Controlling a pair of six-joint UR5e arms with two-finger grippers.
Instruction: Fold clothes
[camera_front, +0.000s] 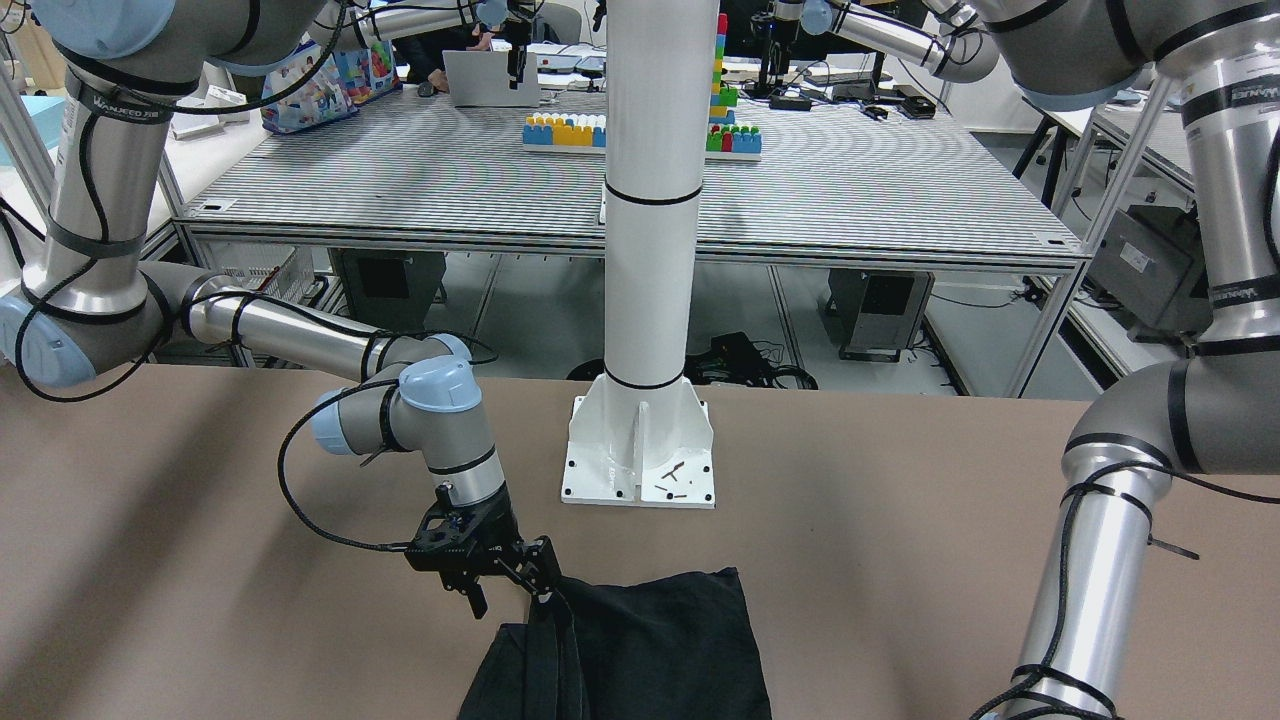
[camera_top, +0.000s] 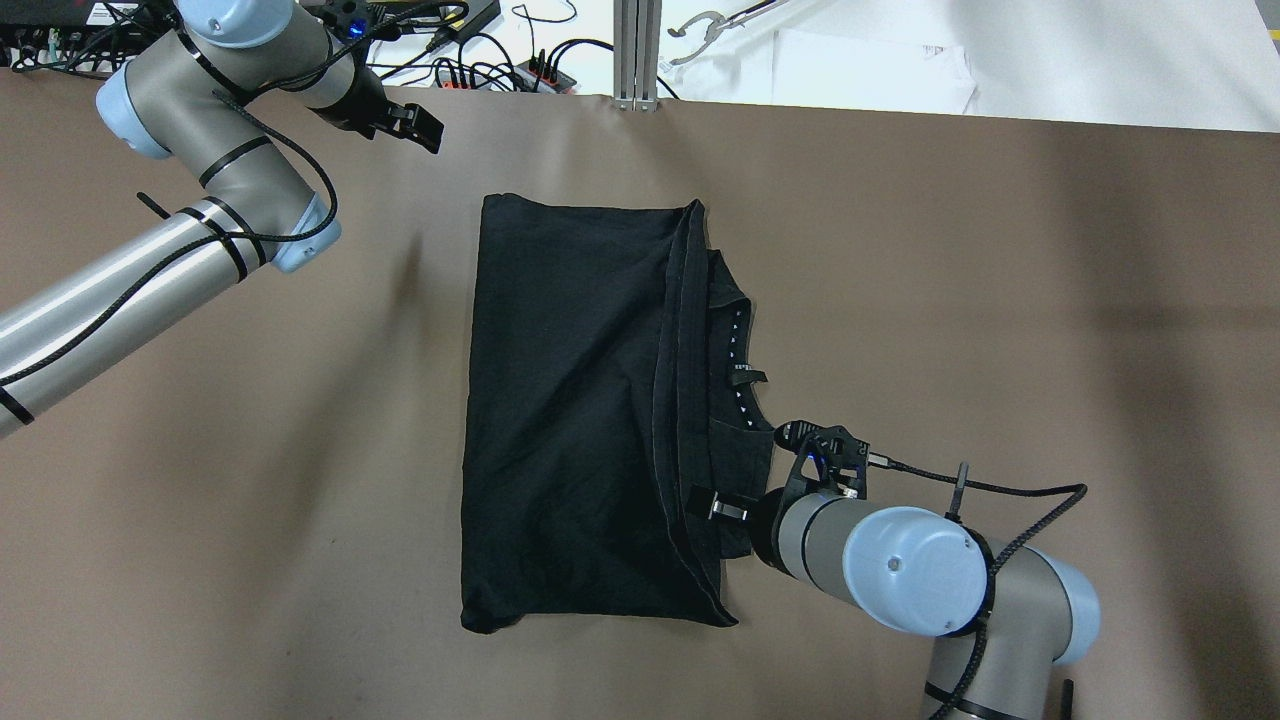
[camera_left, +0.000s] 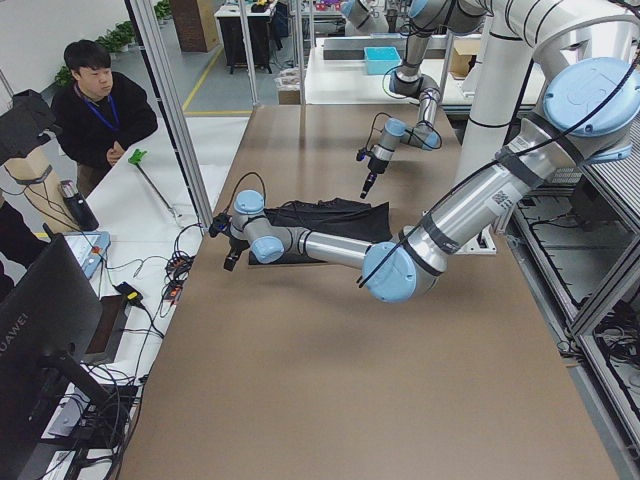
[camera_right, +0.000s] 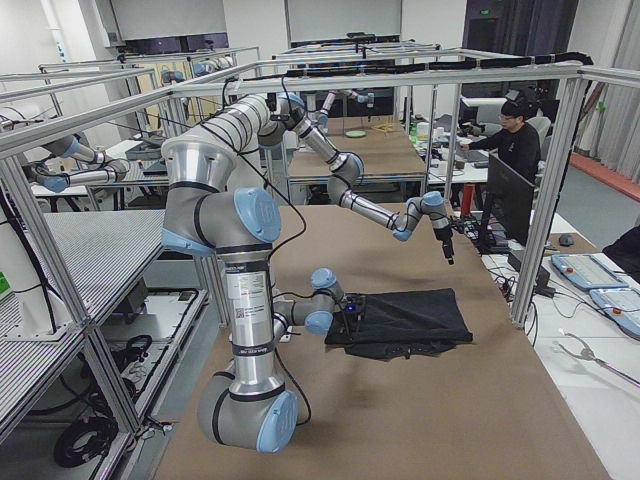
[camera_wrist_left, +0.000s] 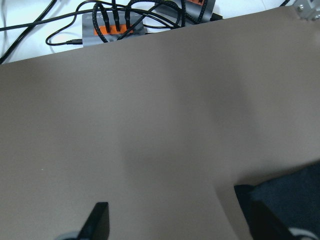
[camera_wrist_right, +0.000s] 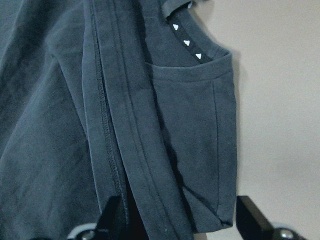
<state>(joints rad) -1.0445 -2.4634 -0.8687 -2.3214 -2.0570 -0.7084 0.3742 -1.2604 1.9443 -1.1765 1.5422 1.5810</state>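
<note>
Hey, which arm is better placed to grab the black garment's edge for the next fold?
Right, probably. The right gripper hangs open over the near right corner of the black garment. The left gripper, also open, sits beyond its far left corner, clear of the cloth.

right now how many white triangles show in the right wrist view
3, a diagonal row on the neckband of the garment: upper triangle, middle, lower; more may hide under the fold.

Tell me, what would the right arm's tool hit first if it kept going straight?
Most likely the black garment: the open right tool points down at its doubled hem edge, with the table under that.
</note>
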